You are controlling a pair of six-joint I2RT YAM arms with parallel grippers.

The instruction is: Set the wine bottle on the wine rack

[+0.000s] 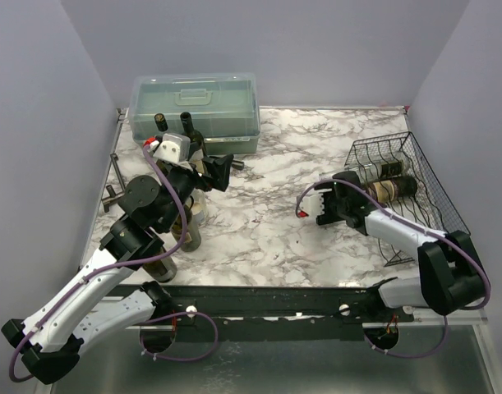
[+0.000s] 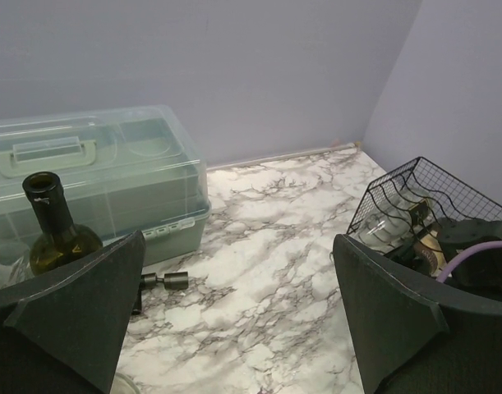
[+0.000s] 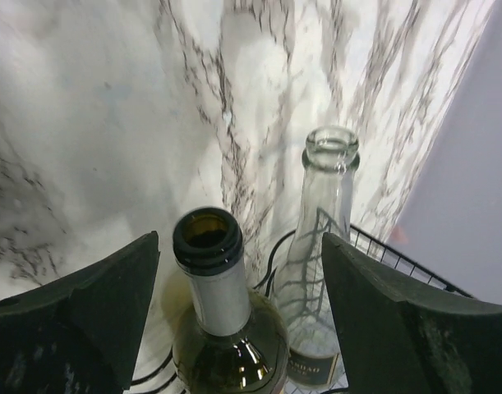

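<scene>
While the wine bottle (image 3: 222, 304) lies flat in the wine rack (image 1: 427, 176) at the worktop's (image 1: 275, 213) right edge, mouth pointing toward the centre, your right fingers (image 3: 86, 304) stand apart flanking its neck; your left fingers (image 2: 78, 316) gape wide.

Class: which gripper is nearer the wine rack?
Right. The right gripper is at the wine rack's end; the left gripper is across the table near the plastic box.

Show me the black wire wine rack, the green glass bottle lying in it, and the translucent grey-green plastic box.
black wire wine rack (image 1: 439, 185): top view, right mesh wall.
green glass bottle (image 3: 222, 300): right wrist view, neck.
translucent grey-green plastic box (image 1: 230, 107): top view, lid.
</scene>
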